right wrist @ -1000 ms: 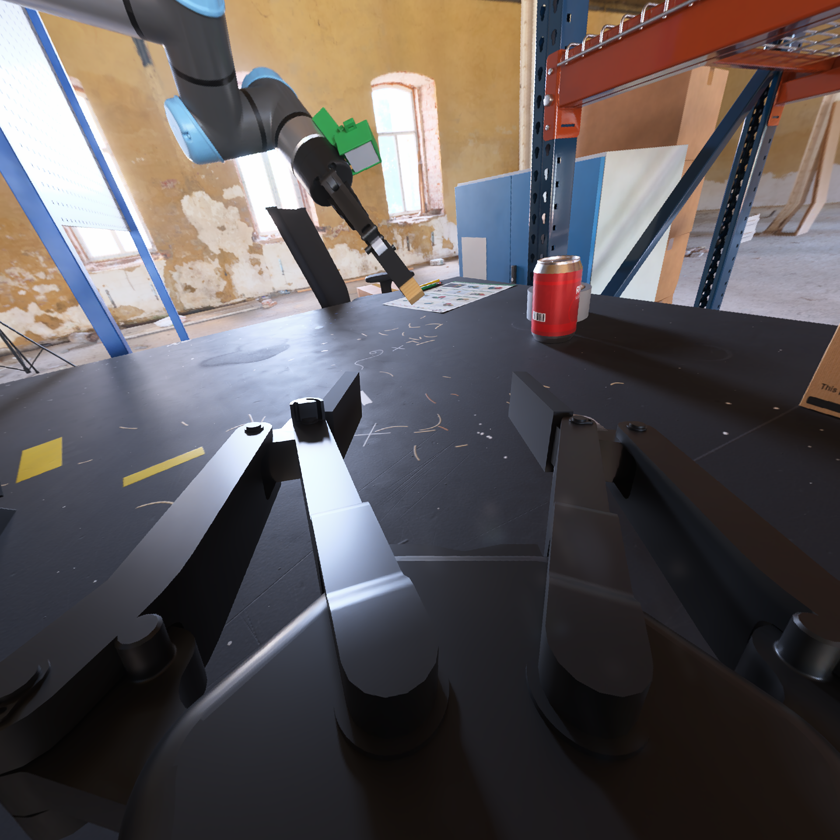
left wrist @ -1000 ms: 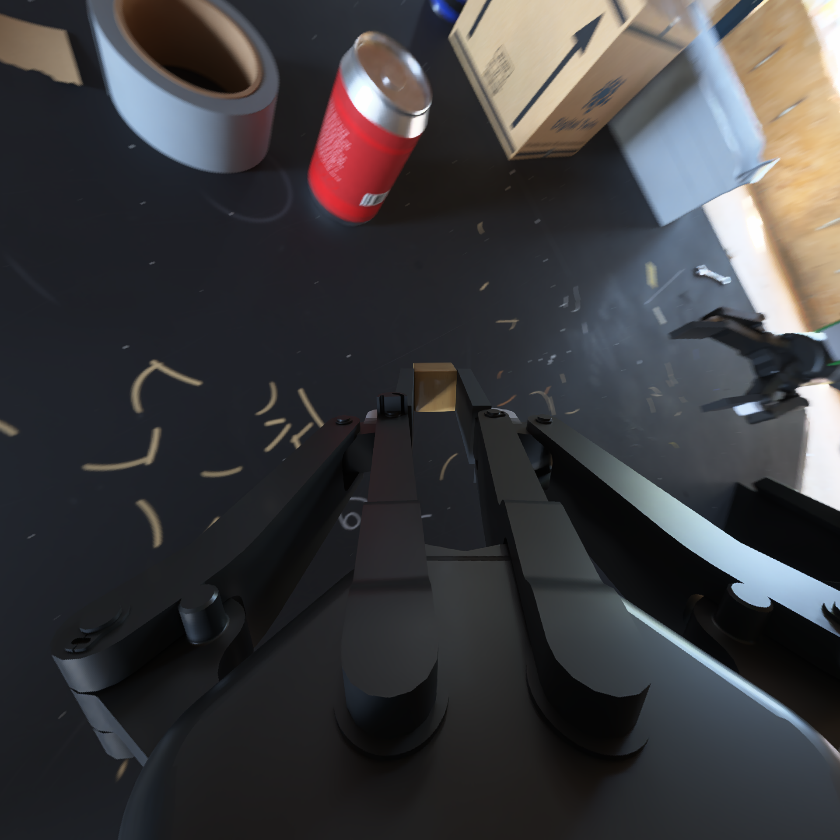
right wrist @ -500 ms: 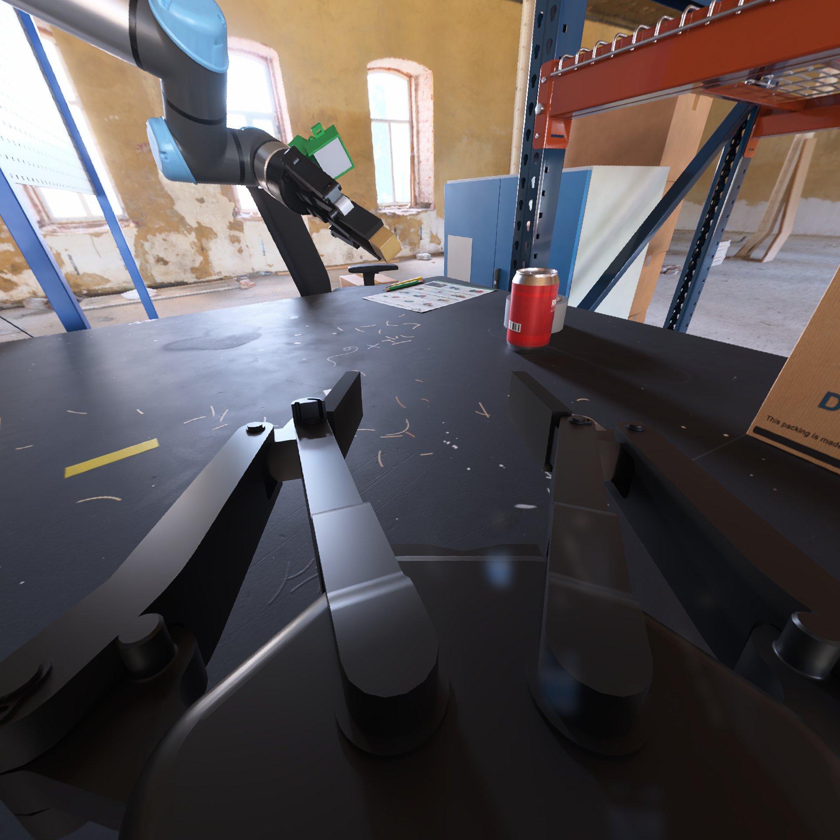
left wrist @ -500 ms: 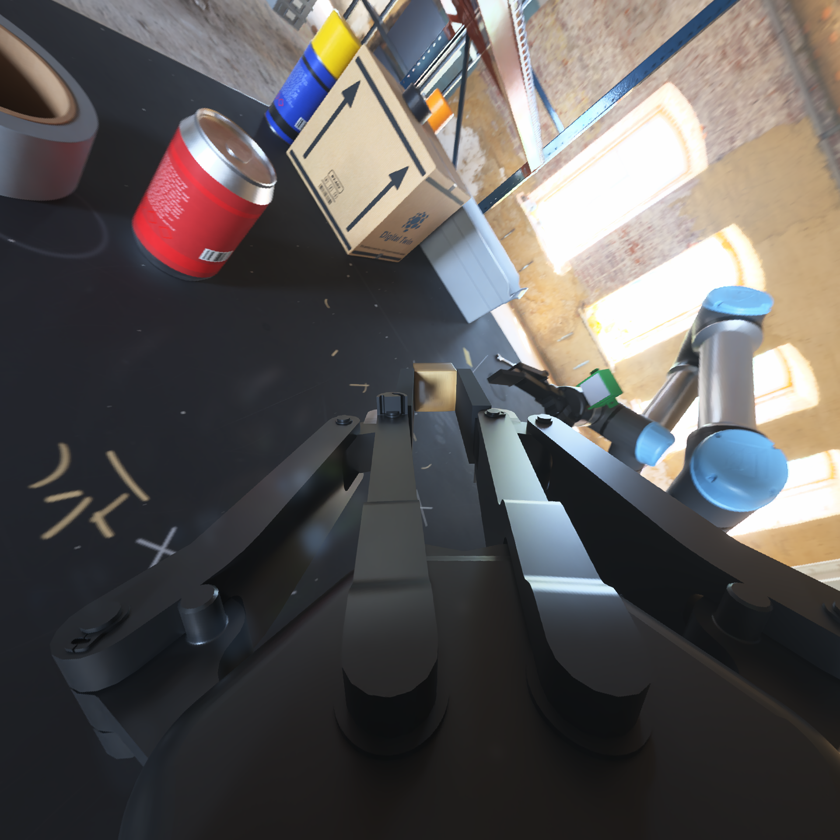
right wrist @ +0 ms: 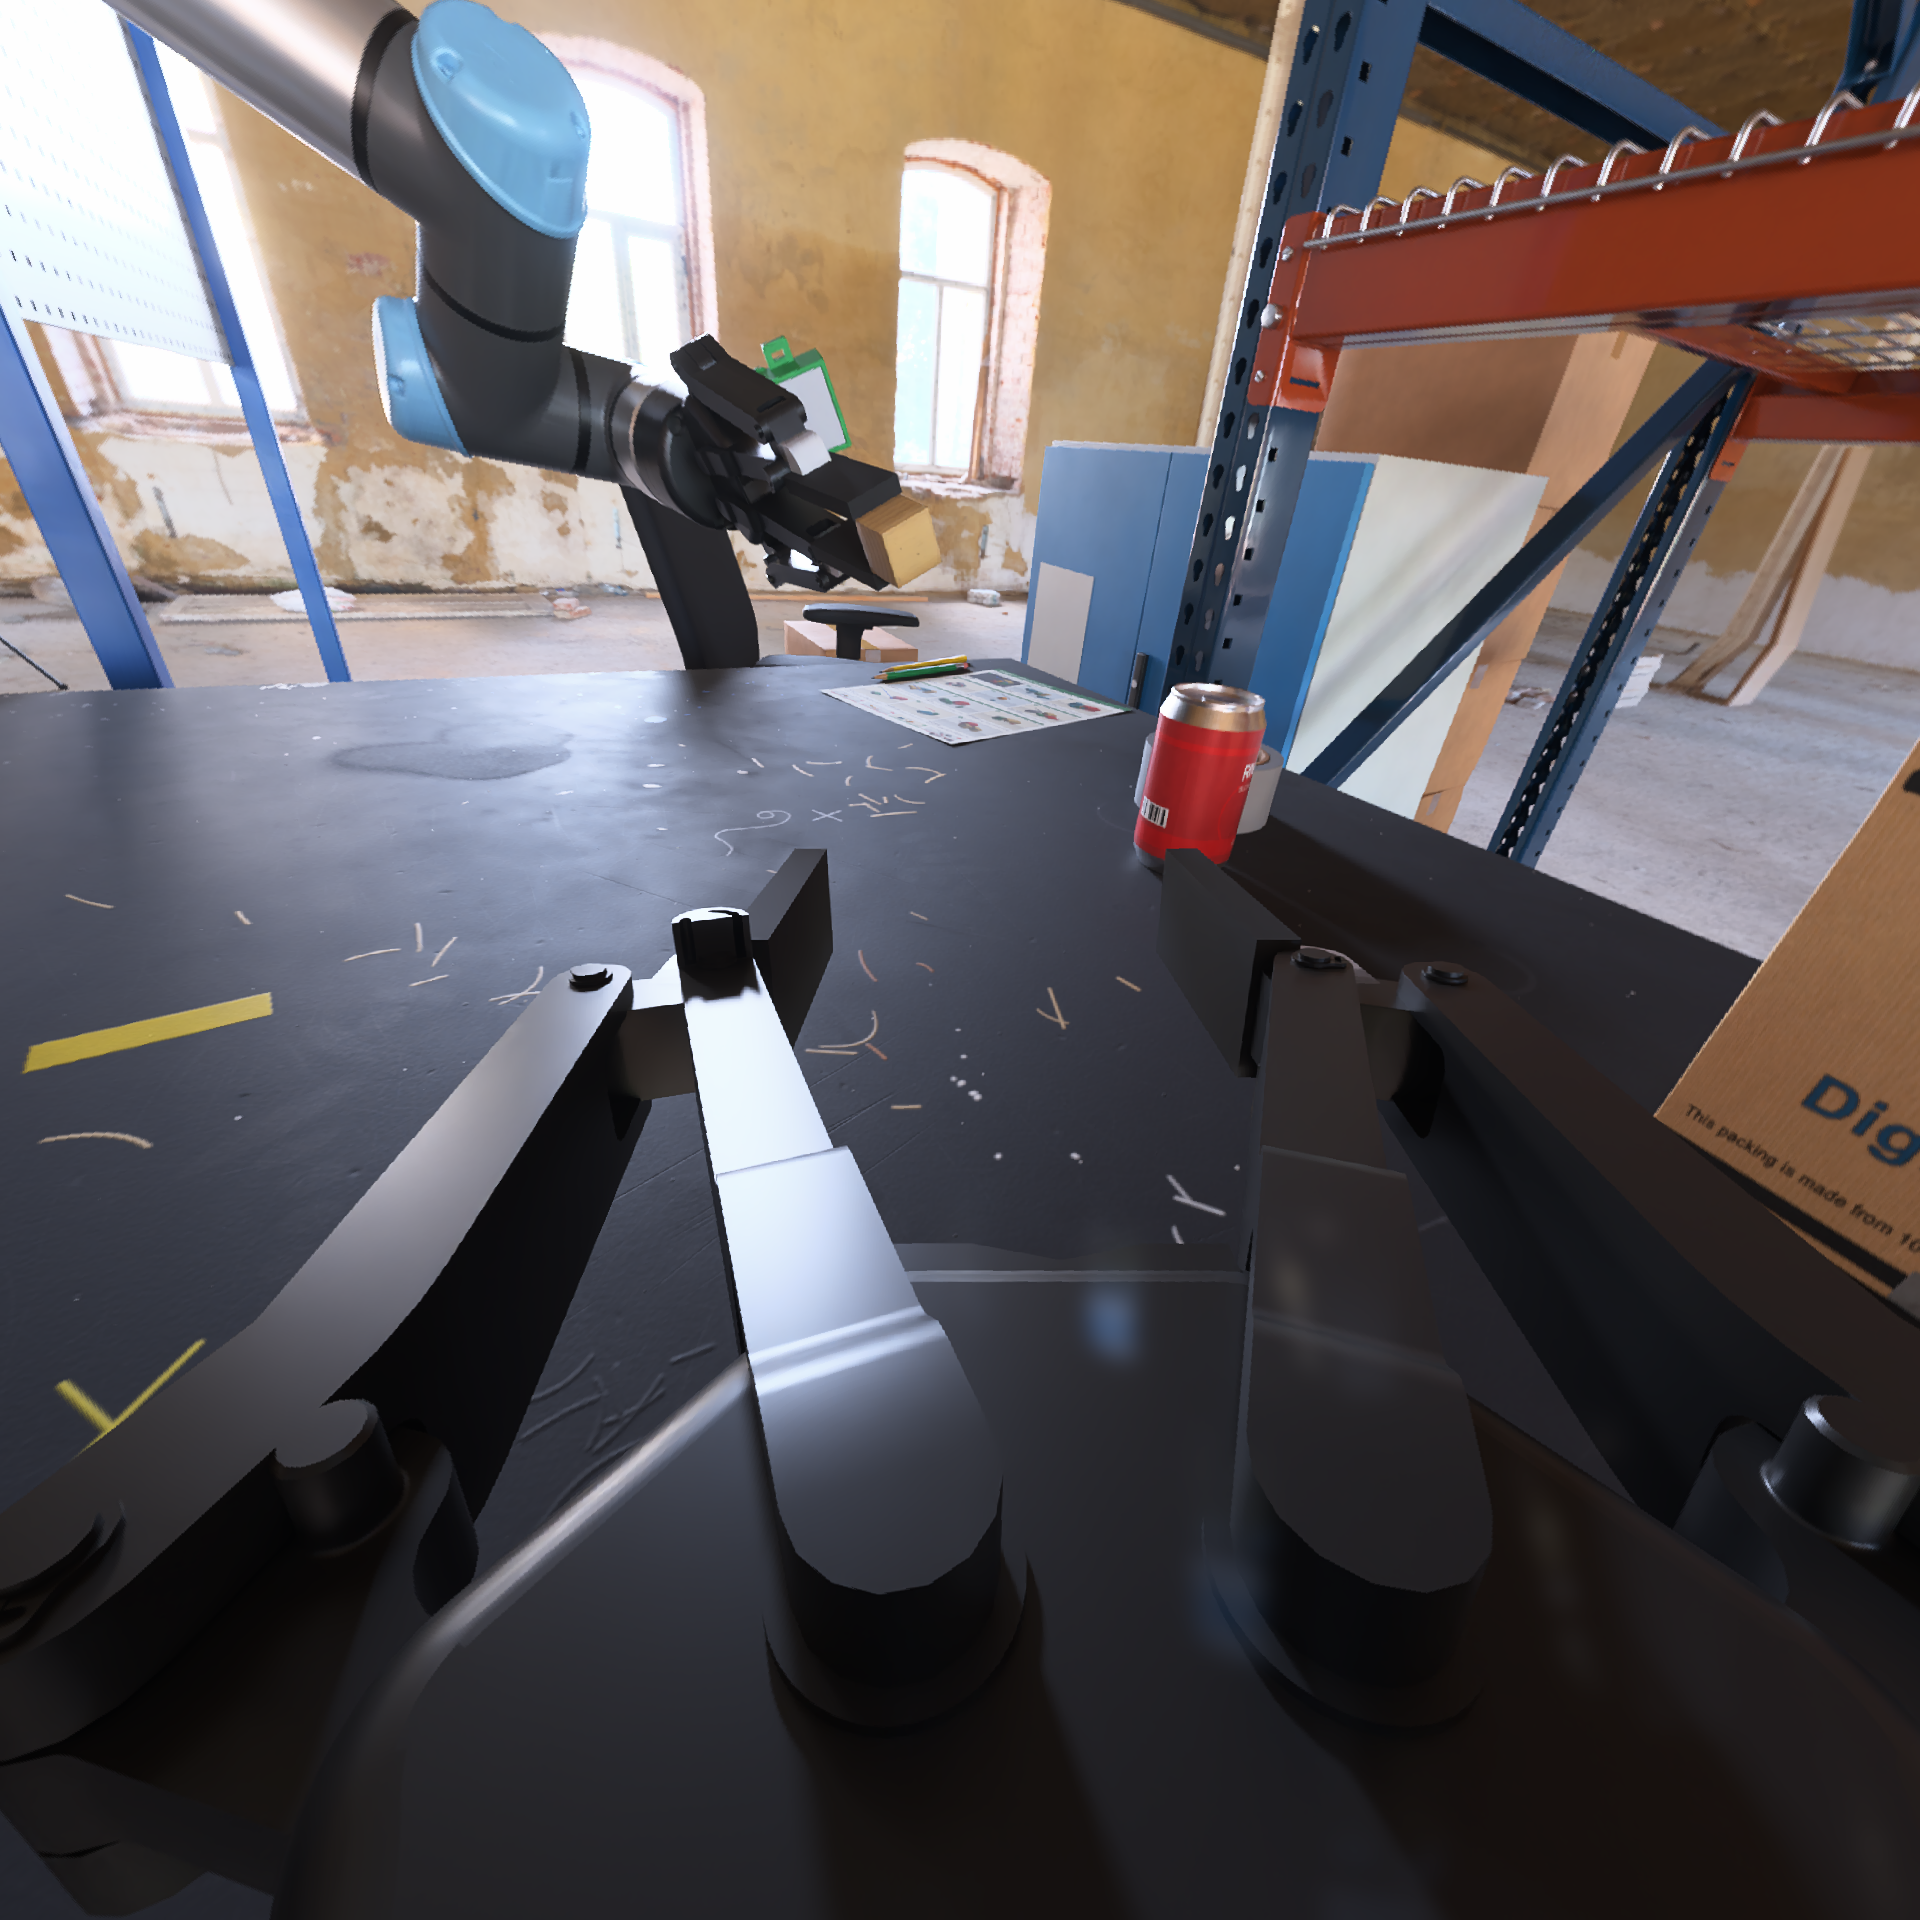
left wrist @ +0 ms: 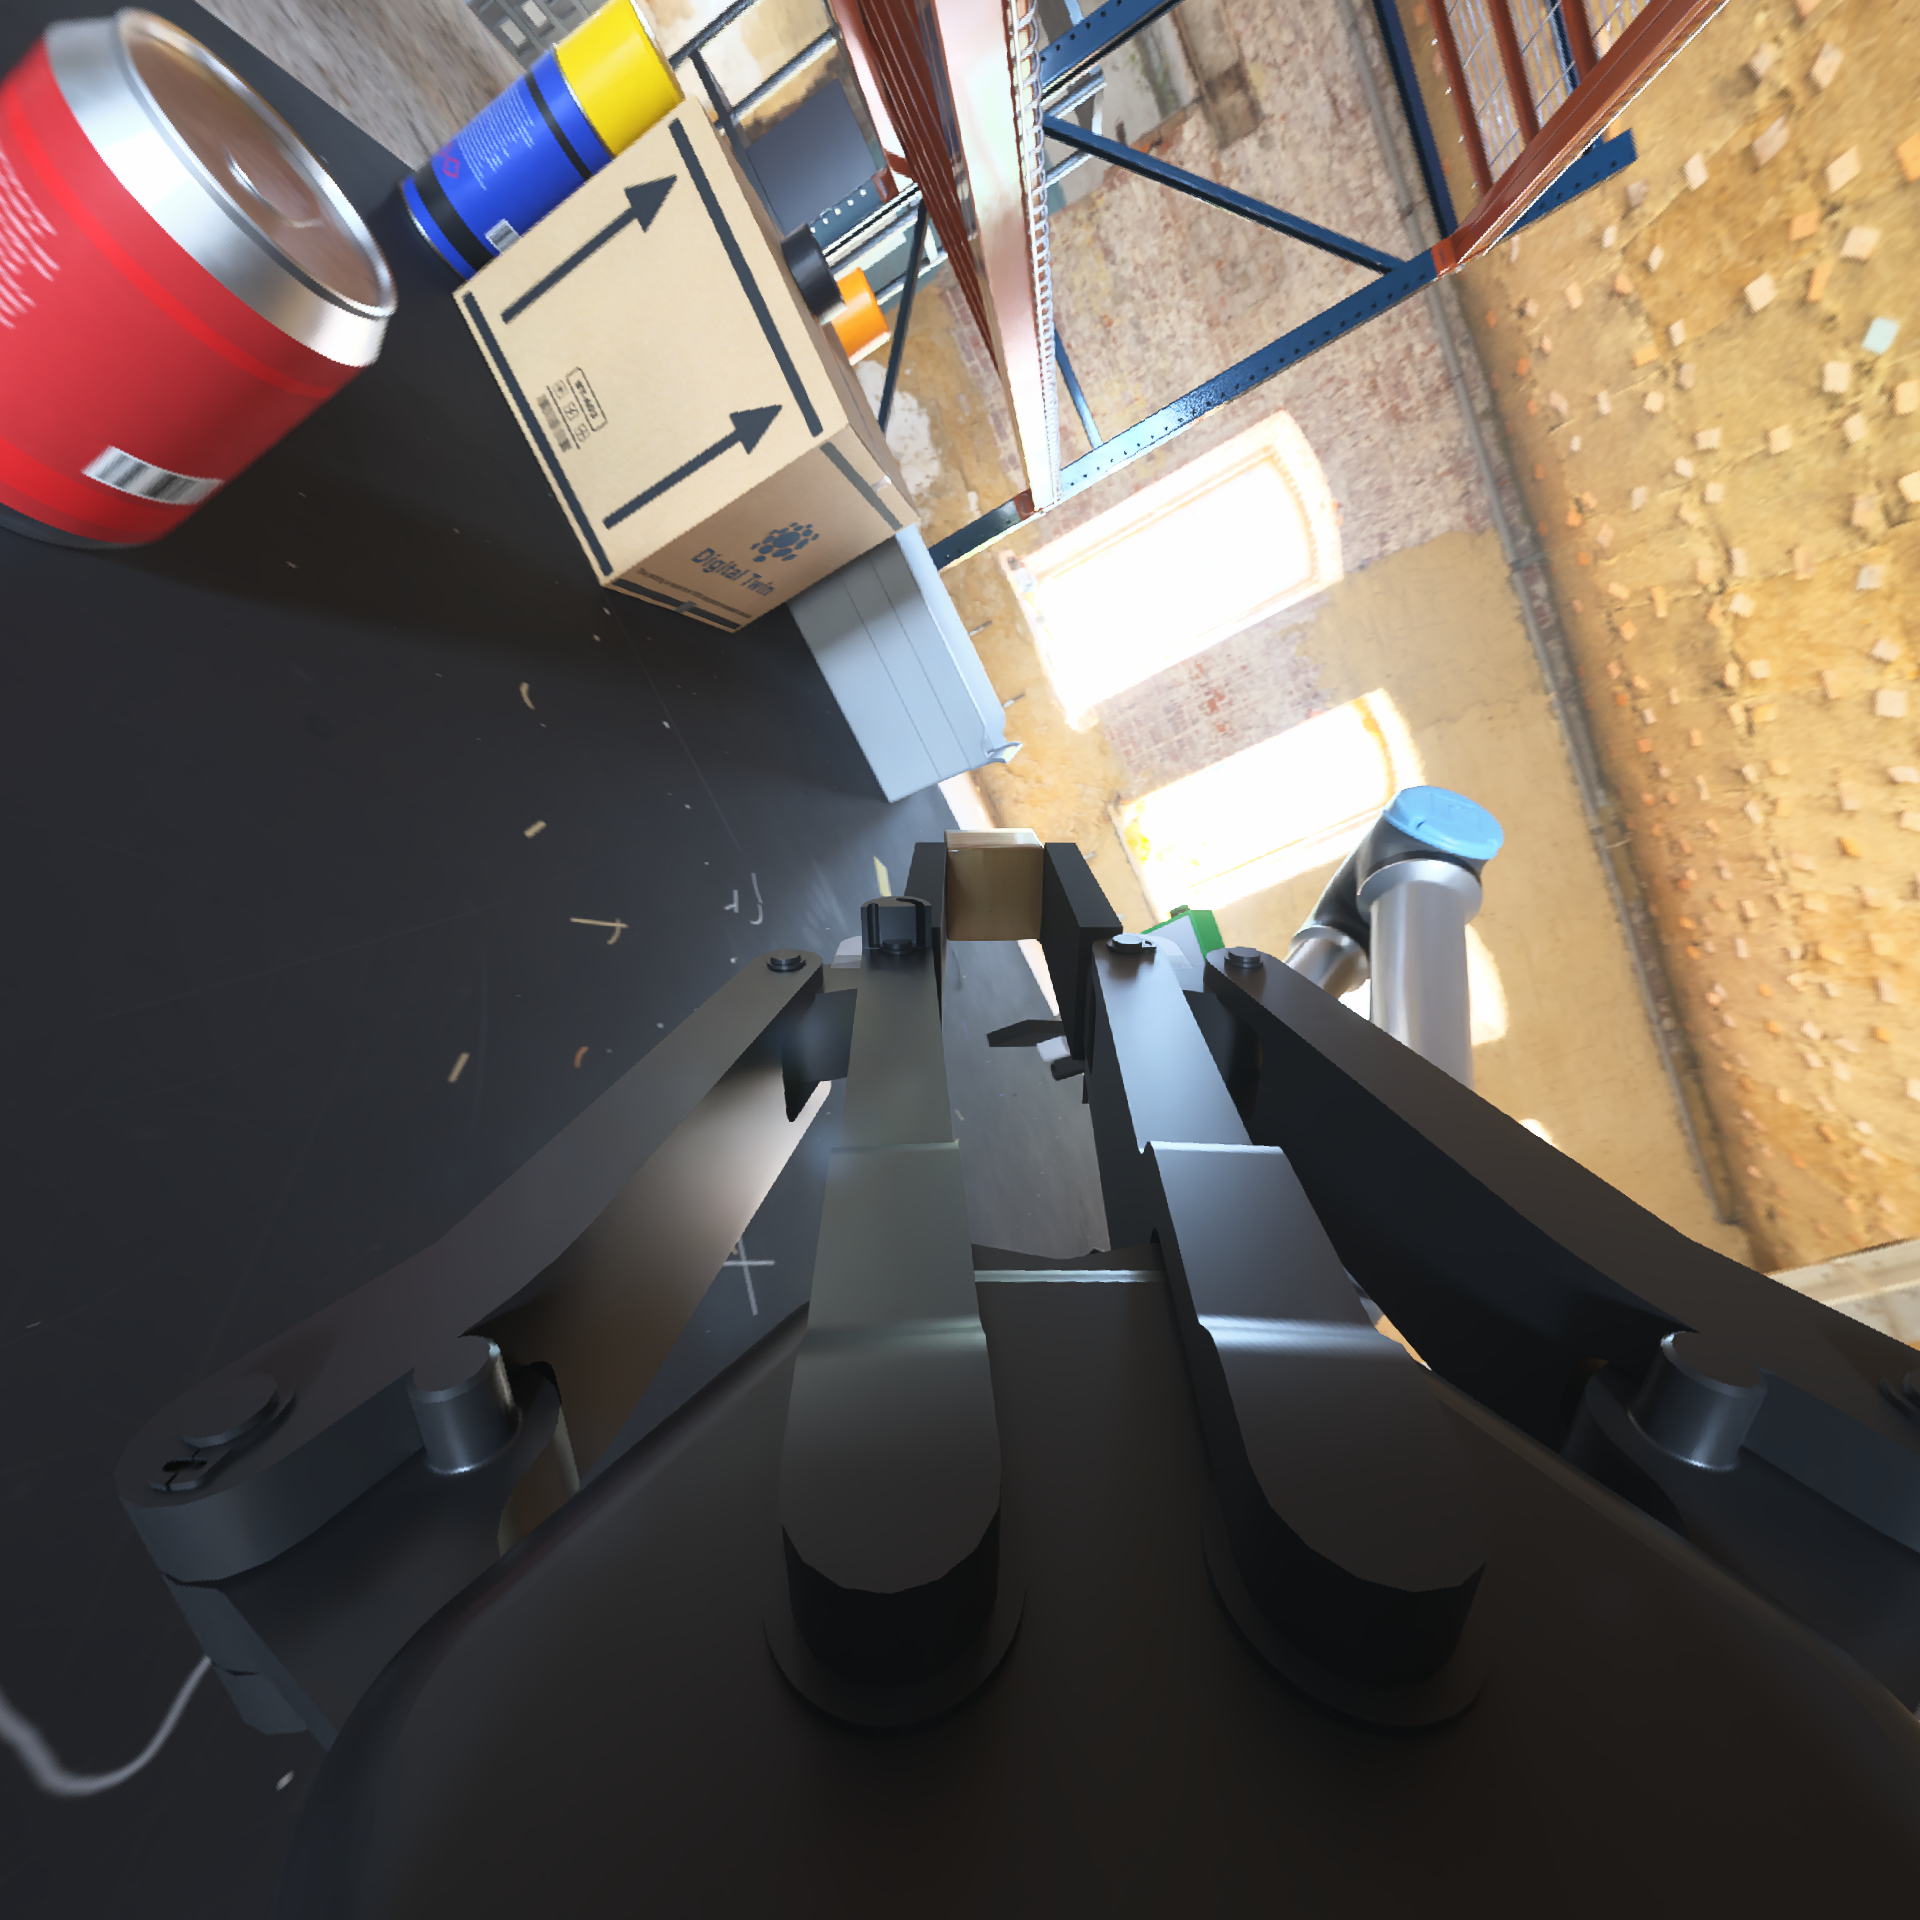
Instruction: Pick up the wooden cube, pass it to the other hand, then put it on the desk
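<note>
**Cube held aloft in the left pincer**

The left pincer (left wrist: 992,899) pinches the wooden cube (left wrist: 992,896) between its two fingertips, well above the black table (left wrist: 312,831). Seen from the right wrist view, the cube (right wrist: 902,540) sticks out past the fingertips, high over the far side of the table. The right pincer (right wrist: 997,935) is spread wide with nothing between its fingers, low over the table. A red can (right wrist: 1195,774) stands near its right fingertip, and a cardboard box (right wrist: 1829,1091) sits at the right edge.
</note>
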`<control>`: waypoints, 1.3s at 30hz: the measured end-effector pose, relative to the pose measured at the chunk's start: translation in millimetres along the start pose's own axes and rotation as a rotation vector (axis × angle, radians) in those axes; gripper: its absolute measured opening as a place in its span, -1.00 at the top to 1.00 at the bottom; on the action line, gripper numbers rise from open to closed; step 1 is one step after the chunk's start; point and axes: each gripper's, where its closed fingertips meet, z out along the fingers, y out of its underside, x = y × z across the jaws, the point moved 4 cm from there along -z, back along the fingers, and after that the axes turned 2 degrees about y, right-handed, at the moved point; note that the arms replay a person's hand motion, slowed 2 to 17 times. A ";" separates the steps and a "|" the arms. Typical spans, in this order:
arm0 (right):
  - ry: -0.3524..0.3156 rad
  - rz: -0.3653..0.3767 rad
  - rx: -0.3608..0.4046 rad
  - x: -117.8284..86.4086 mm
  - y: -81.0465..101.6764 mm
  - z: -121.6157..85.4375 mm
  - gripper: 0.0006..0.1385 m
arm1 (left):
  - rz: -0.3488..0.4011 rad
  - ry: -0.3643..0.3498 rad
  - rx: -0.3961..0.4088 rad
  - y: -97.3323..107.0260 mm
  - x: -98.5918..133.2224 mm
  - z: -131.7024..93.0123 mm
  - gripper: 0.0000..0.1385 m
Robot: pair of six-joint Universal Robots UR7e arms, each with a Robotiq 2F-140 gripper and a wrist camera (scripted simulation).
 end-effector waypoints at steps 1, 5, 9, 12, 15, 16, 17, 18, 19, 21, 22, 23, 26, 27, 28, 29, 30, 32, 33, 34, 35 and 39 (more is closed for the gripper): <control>-0.002 -0.008 0.002 1.1 -2.1 1.5 -0.20 | -0.011 0.012 0.001 0.1 1.3 3.6 0.64; -0.014 -0.040 0.010 4.6 -11.1 8.1 -0.20 | -0.051 0.059 -0.001 0.5 5.8 18.4 0.64; -0.029 -0.071 0.019 7.4 -20.9 15.2 -0.19 | -0.084 0.101 -0.009 0.9 10.0 33.5 0.64; -0.042 -0.092 0.027 9.2 -28.5 20.6 -0.18 | -0.102 0.129 -0.021 1.1 13.1 45.0 0.64; -0.056 -0.110 0.037 10.7 -36.1 26.2 -0.18 | -0.114 0.152 -0.037 1.7 15.5 56.4 0.64; -0.061 -0.115 0.040 11.2 -38.6 28.0 -0.18 | -0.117 0.158 -0.043 1.8 16.2 60.2 0.64; -0.066 -0.121 0.043 11.6 -41.1 29.8 -0.18 | -0.120 0.165 -0.050 1.9 17.0 63.9 0.64; -0.072 -0.125 0.047 11.9 -43.6 31.6 -0.18 | -0.123 0.171 -0.056 2.0 17.7 67.6 0.64; -0.077 -0.129 0.050 12.2 -46.1 33.4 -0.18 | -0.125 0.175 -0.062 2.1 18.2 71.3 0.64; -0.089 -0.135 0.058 12.5 -51.0 36.9 -0.18 | -0.128 0.184 -0.074 2.2 19.1 78.4 0.64; -0.095 -0.137 0.062 12.7 -53.4 38.7 -0.18 | -0.129 0.188 -0.079 2.2 19.6 82.0 0.64; -0.102 -0.140 0.065 12.9 -55.8 40.4 -0.18 | -0.130 0.192 -0.085 2.2 20.1 85.4 0.64; -0.121 -0.145 0.076 13.0 -62.4 45.2 -0.17 | -0.134 0.202 -0.098 1.9 21.2 95.2 0.64; -0.127 -0.147 0.079 13.0 -64.5 46.7 -0.17 | -0.135 0.205 -0.102 1.8 21.5 98.3 0.64; -0.133 -0.149 0.081 13.1 -66.4 48.2 -0.17 | -0.137 0.209 -0.105 1.5 22.0 101.3 0.64; -0.139 -0.151 0.083 13.1 -68.2 49.6 -0.17 | -0.139 0.213 -0.107 1.0 22.5 104.3 0.64; -0.145 -0.153 0.084 13.0 -69.9 50.9 -0.17 | -0.142 0.218 -0.108 0.6 23.0 107.1 0.64; -0.156 -0.156 0.086 12.8 -73.2 53.5 -0.17 | -0.147 0.227 -0.110 -0.3 23.9 112.5 0.64; -0.161 -0.159 0.087 12.8 -74.7 54.7 -0.17 | -0.150 0.233 -0.111 -0.7 24.6 115.1 0.64; -0.164 -0.162 0.087 13.0 -76.0 55.8 -0.17 | -0.153 0.240 -0.113 -1.0 25.3 117.6 0.64; -0.168 -0.166 0.086 13.1 -77.3 56.9 -0.17 | -0.156 0.247 -0.114 -1.3 26.1 120.0 0.64; -0.174 -0.182 0.084 14.2 -81.6 60.5 -0.14 | -0.167 0.275 -0.123 -2.3 29.0 129.1 0.64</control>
